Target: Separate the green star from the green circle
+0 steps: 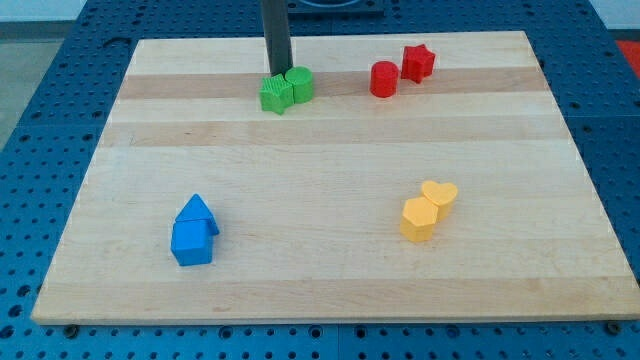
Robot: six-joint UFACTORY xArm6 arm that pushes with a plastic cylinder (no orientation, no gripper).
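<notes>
My rod comes straight down from the top edge of the frame, and my tip (pixel 279 73) sits at the back of the green pair in the upper middle of the counter (pixel 320 270), right at the seam between the two blocks; whether it touches them I cannot tell. I carry no jaws, so there is nothing to spread or pinch: my end effector is just this dark rod.

The green star (pixel 276 95) is the left, nearer block of the pair, a bright green piece with ridged, notched sides. The green circle (pixel 299 83) is pressed against its right side, a short round cylinder of the same green, set slightly further up the frame. The two are touching.

To the right, near the top, a red cylinder (pixel 384 79) stands just beside a red star (pixel 417 62). In the lower left, two blue blocks (pixel 194 231) huddle together. In the lower right, a yellow hexagon (pixel 419 219) touches a yellow heart (pixel 440 195).
</notes>
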